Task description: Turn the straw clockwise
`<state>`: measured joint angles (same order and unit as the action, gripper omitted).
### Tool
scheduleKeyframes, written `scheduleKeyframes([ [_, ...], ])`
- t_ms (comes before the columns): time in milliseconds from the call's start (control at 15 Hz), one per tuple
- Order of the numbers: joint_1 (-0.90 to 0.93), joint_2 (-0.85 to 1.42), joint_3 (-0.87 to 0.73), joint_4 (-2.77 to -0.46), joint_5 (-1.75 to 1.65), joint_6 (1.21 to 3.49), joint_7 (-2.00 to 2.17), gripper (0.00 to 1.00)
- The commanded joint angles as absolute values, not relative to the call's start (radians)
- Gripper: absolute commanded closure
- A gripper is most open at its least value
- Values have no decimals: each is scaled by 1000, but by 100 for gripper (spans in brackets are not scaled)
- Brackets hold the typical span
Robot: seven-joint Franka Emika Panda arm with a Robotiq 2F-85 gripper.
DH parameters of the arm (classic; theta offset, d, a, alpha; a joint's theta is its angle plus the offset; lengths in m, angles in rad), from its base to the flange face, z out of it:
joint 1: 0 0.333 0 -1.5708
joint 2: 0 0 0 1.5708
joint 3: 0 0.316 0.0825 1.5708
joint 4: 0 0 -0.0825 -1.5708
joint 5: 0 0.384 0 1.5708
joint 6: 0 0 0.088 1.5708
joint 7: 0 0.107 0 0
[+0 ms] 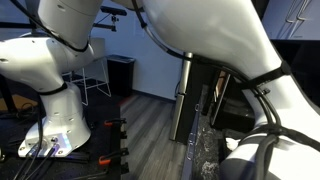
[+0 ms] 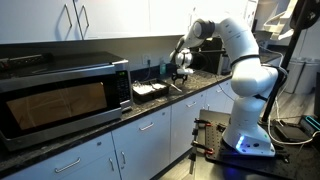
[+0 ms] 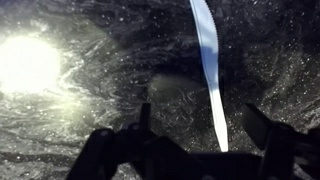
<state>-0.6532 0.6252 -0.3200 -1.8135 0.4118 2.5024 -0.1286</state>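
In the wrist view a pale blue-white plastic knife (image 3: 209,70) lies on the dark speckled counter (image 3: 110,90), running from the top of the picture down between my two fingers. My gripper (image 3: 200,125) is open, with the left finger at the lower middle and the right finger at the lower right, and the knife lies between them, nearer the right one. In an exterior view my gripper (image 2: 180,70) hangs over the counter (image 2: 200,90) at the back. The knife is small but can be seen there.
A microwave (image 2: 60,95) stands on the counter, with a black tray (image 2: 150,90) next to my gripper. A bright light glare (image 3: 30,62) falls on the counter. An exterior view is mostly filled by my white arm (image 1: 200,40).
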Motion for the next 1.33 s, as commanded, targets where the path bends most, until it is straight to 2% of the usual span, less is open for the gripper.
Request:
scheduleKeyframes([
  [0, -674, 665, -292, -1737, 349, 2449, -81, 15],
  [67, -677, 671, -286, -1728, 343, 2443, -78, 15],
  [133, -681, 675, -280, -1721, 336, 2439, -80, 21],
  [200, -683, 678, -274, -1716, 333, 2437, -83, 22],
  [267, -684, 680, -271, -1711, 330, 2434, -84, 30],
  [333, -685, 682, -267, -1707, 329, 2431, -85, 33],
  [533, -685, 687, -260, -1701, 325, 2424, -88, 57],
  [733, -686, 691, -256, -1698, 319, 2417, -89, 87],
  [867, -684, 695, -259, -1696, 310, 2413, -88, 99],
  [1267, -638, 688, -312, -1712, 225, 2412, 24, 100],
])
